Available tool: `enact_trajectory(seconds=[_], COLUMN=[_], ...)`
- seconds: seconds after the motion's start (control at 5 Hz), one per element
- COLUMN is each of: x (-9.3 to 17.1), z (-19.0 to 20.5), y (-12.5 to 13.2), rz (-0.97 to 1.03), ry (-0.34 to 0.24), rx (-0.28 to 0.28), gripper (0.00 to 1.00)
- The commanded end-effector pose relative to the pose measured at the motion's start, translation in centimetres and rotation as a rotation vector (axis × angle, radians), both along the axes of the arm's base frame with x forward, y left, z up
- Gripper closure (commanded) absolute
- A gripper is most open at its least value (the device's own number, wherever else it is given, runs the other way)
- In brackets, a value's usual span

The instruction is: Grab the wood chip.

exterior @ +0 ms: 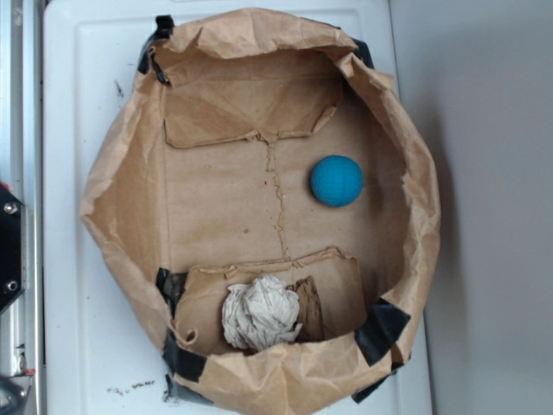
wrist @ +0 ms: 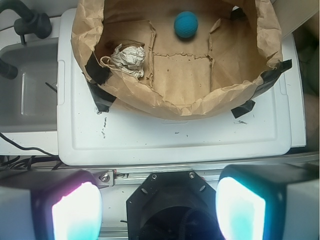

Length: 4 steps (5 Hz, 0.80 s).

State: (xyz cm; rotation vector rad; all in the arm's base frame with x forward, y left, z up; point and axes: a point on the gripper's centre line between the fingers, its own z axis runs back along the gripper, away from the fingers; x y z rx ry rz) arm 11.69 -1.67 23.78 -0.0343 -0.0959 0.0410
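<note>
The wood chip, a small dark-brown rough piece, lies on the lower cardboard flap inside the brown paper-lined box, pressed against the right side of the crumpled off-white paper wad. A blue ball rests on the box floor at the right. In the wrist view my gripper is open, its two pale fingers spread wide with nothing between them. It hangs outside the box, far from the wad and ball. The chip cannot be made out in the wrist view.
The box stands on a white plastic lid and has tall crumpled paper walls patched with black tape. A black robot mount and a metal rail sit below the gripper. A grey tub is left of the lid.
</note>
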Motion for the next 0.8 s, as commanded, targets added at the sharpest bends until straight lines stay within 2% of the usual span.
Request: enact_trajectory(seconds=[0.0, 0.2, 0.4, 0.6], x=[0.0, 3.0, 6.4, 10.1], z=[0.0, -0.4, -0.2, -0.3], y=[0.0, 0.5, 0.4, 0.6], rz=[0.0, 0.022, 0.0, -0.064], ry=[0.0, 0.016, -0.003, -0.002], rx=[0.0, 0.004, 0.028, 0.012], gripper=[0.0, 0.0, 0.0, 0.0])
